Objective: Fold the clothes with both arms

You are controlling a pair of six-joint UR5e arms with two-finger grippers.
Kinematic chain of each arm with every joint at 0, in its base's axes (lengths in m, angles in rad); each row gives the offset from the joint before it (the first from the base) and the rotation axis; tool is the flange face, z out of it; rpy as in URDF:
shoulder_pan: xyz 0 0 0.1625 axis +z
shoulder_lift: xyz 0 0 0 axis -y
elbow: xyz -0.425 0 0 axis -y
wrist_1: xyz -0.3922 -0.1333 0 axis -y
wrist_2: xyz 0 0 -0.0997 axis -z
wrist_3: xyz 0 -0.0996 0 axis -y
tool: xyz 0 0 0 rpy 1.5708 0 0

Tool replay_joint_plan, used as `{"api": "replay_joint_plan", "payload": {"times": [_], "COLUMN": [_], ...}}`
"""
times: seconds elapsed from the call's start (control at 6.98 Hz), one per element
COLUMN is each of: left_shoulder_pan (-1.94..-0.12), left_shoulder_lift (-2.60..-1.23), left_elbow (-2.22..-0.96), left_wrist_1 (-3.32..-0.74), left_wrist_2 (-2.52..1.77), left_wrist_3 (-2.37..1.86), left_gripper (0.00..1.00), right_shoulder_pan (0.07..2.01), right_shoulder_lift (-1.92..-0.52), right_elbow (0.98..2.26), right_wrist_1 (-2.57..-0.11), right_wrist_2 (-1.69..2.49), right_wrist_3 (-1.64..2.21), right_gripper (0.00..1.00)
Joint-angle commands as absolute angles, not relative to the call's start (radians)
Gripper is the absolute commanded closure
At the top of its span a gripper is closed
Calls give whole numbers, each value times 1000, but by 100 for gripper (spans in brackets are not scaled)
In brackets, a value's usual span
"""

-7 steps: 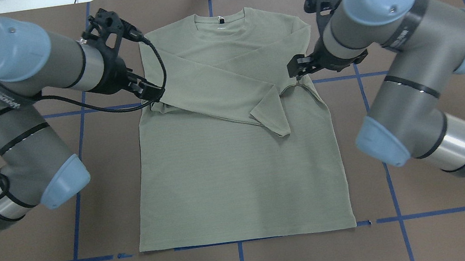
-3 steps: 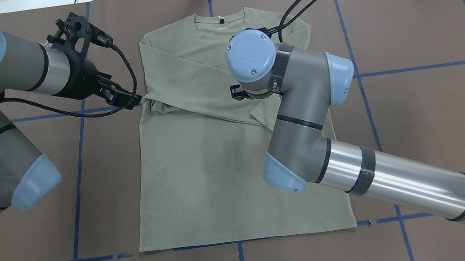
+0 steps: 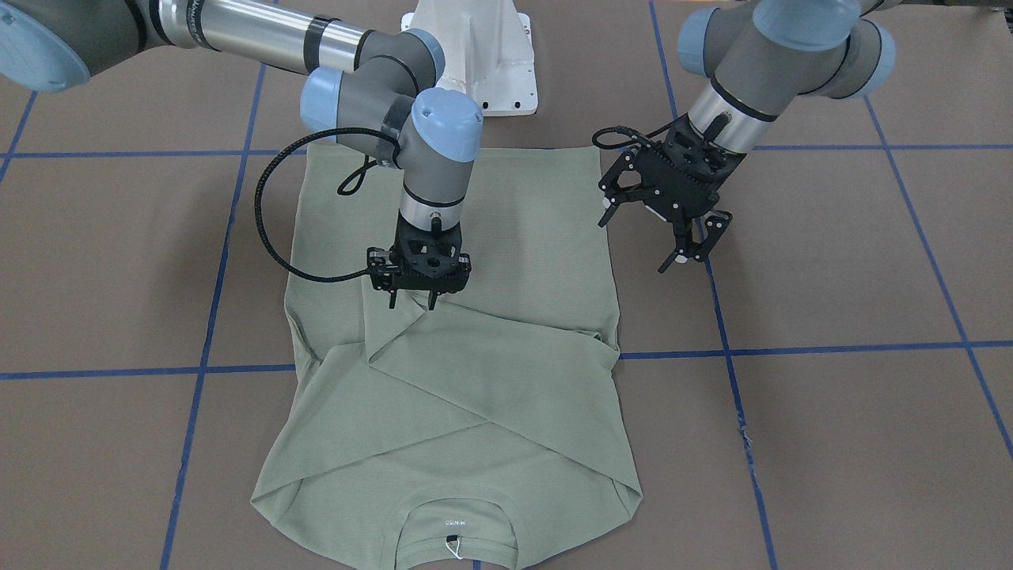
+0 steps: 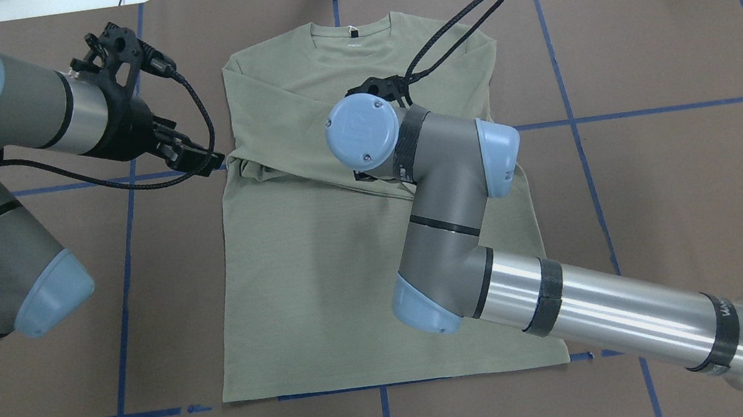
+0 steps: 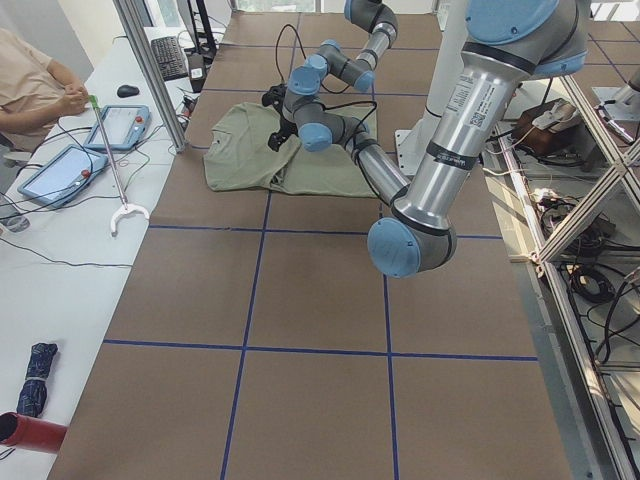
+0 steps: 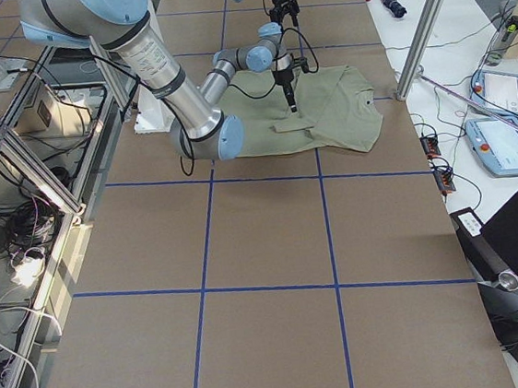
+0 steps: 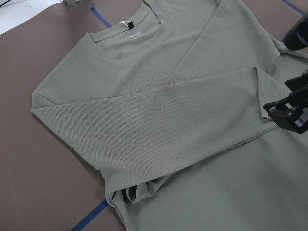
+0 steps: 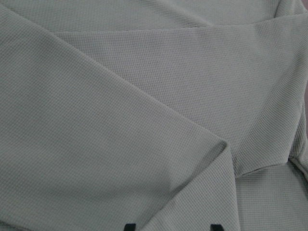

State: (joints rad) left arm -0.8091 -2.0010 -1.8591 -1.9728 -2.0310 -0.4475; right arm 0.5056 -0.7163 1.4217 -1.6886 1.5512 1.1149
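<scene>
The sage-green shirt (image 4: 315,295) lies flat on the brown table, neck at the far edge, with both sleeves folded across the chest (image 3: 475,380). My right arm (image 4: 460,225) reaches over the middle of the shirt. Its gripper (image 3: 411,304) hangs open, pointing down just above the cuff of the upper sleeve (image 8: 192,159); the black fingertips (image 8: 130,226) stand apart with nothing between them. In the overhead view its own wrist hides it. My left gripper (image 3: 661,237) is open and empty, off the cloth, just beside the shirt's left edge (image 4: 201,160).
The white pedestal base (image 3: 475,63) stands behind the shirt's hem. A black cable loop (image 4: 456,32) arcs over the shirt's right shoulder. Blue tape lines cross the brown table (image 4: 646,57). A person (image 5: 30,80) sits at a side table with tablets.
The right arm has swung from the shirt's right edge in over its middle, above the sleeve cuff. The left gripper has pulled back leftward off the shirt's edge.
</scene>
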Motion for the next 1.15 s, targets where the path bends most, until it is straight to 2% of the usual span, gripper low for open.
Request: {"api": "replay_joint_plan", "payload": {"times": [0.0,0.57,0.72,0.86,1.0], "left_shoulder_pan": [-807,-808,-807,-807,-807], "left_shoulder_lift": [-1990,-1987,-1987,-1987,-1987], "left_elbow": [-1859,-1859,-1859,-1859,-1859], "left_wrist_1": [-1983,-1991,-1990,-1990,-1991], "left_wrist_2": [-2031,-2031,-2031,-2031,-2031], "left_wrist_3": [-448,-448,-448,-449,-449], "left_gripper": [0,0,0,0,0], "right_shoulder_pan": [494,479,479,479,479], "right_shoulder_lift": [-693,-686,-684,-686,-689], "right_elbow": [1372,1303,1302,1304,1308], "right_wrist_1": [-1687,-1619,-1620,-1621,-1627], "right_wrist_2": [1528,1499,1499,1497,1485], "right_wrist_3": [1114,1114,1108,1100,1092], "right_gripper": [43,51,69,100,100]}}
